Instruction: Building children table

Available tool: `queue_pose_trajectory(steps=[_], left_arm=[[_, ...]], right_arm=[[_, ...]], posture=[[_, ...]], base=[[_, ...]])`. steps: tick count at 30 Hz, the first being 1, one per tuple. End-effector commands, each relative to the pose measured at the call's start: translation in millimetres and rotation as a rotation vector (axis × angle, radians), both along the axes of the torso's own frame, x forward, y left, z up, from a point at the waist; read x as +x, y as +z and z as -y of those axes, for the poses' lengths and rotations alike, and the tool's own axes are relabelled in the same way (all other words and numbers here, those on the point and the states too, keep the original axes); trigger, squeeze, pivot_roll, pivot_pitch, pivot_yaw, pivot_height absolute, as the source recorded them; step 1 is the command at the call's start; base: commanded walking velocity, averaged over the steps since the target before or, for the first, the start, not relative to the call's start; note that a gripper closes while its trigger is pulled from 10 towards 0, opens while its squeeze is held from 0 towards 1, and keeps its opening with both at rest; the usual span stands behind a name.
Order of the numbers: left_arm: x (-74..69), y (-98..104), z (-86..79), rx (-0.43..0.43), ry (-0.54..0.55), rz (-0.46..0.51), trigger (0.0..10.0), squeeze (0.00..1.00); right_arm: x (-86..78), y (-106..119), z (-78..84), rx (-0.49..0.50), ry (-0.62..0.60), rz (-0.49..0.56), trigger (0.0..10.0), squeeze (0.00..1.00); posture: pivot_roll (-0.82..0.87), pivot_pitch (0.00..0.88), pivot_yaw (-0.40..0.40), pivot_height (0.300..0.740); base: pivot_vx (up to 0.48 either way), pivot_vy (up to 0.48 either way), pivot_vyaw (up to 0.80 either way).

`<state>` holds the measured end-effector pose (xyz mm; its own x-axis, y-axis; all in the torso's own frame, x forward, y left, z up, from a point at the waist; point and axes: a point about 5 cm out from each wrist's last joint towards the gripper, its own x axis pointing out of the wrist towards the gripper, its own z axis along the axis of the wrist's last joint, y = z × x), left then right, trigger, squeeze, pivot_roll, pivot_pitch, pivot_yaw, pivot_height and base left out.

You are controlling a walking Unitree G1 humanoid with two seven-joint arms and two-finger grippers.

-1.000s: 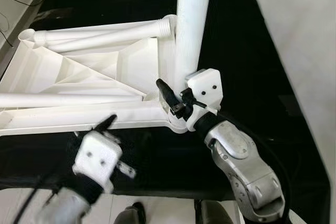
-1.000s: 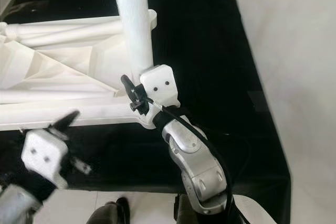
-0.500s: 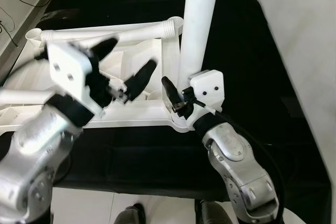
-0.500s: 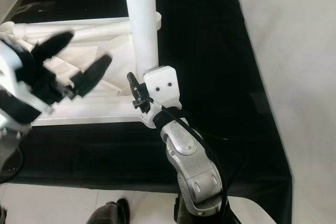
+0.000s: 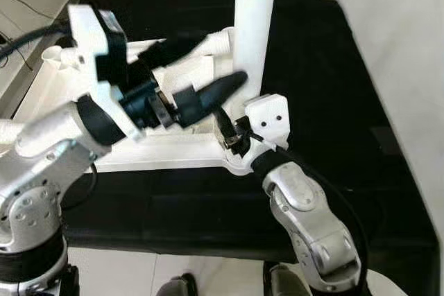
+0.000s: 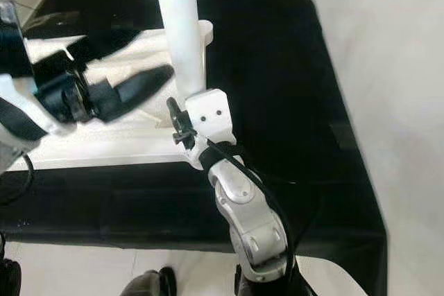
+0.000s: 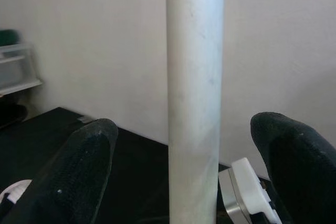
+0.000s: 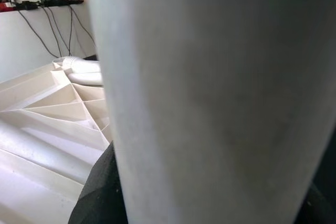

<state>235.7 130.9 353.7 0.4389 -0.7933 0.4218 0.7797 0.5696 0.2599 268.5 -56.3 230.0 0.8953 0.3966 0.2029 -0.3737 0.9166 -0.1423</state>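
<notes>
Right gripper clamps the base of the upright table leg, fingers pressed against the tube where it enters the corner socket of the upturned tabletop; judging by this grip, it steadies the leg for seating. In the left eye view the leg rises toward 12 o'clock from picture centre, and the tabletop lies at 9 o'clock on the black mat, ribbed underside up so the sockets are reachable. Left gripper, fingers spread, approaches the leg from 9 o'clock, probably to take a second, higher hold. Right eye view: same arrangement, with the left gripper over the tabletop at 10 o'clock. Left wrist view: the leg stands centred between the two spread fingertips, not touched. Right wrist view: the leg is pressed close, the ribbed underside beyond it.
</notes>
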Motion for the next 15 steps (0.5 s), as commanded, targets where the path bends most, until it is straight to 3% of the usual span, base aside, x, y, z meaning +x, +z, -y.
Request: queue_pose_trajectory(steps=[1, 3, 4, 5, 9, 15], left_arm=[[11.2, 3, -2.7, 0.027, 0.038, -0.006, 10.0, 0.0], [25.1, 5, 1.1, 0.054, 0.022, -0.024, 10.0, 0.0], [25.1, 5, 1.1, 0.054, 0.022, -0.024, 10.0, 0.0], [35.9, 5, 4.9, 0.076, -0.008, -0.052, 10.0, 0.0], [49.4, 2, 13.5, 0.139, -0.056, -0.09, 10.0, 0.0], [53.0, 4, 28.1, 0.179, -0.187, -0.115, 10.0, 0.0]], right_arm=[[3.5, -21, -5.2, -0.024, 0.011, -0.102, 10.0, 0.0], [1.6, -19, -9.3, -0.013, 0.03, -0.095, 10.0, 0.0], [1.6, -19, -9.3, -0.013, 0.03, -0.095, 10.0, 0.0], [-0.1, -17, -11.7, -0.01, 0.045, -0.085, 10.0, 0.0], [-1.8, -14, -14.0, -0.012, 0.065, -0.067, 10.0, 0.0], [-4.4, -12, -20.5, -0.046, 0.112, -0.027, 10.0, 0.0]], posture=[[0.05, 0.247, 0.105, 0.74], [0.05, 0.245, 0.107, 0.74], [0.05, 0.245, 0.107, 0.74], [0.04, 0.24, 0.109, 0.74], [0.04, 0.239, 0.114, 0.74], [0.04, 0.238, 0.13, 0.74]], base=[[0.0, 0.0, 0.0], [0.0, 0.0, 0.0], [0.0, 0.0, 0.0], [0.0, 0.0, 0.0], [0.0, 0.0, 0.0], [0.0, 0.0, 0.0]])
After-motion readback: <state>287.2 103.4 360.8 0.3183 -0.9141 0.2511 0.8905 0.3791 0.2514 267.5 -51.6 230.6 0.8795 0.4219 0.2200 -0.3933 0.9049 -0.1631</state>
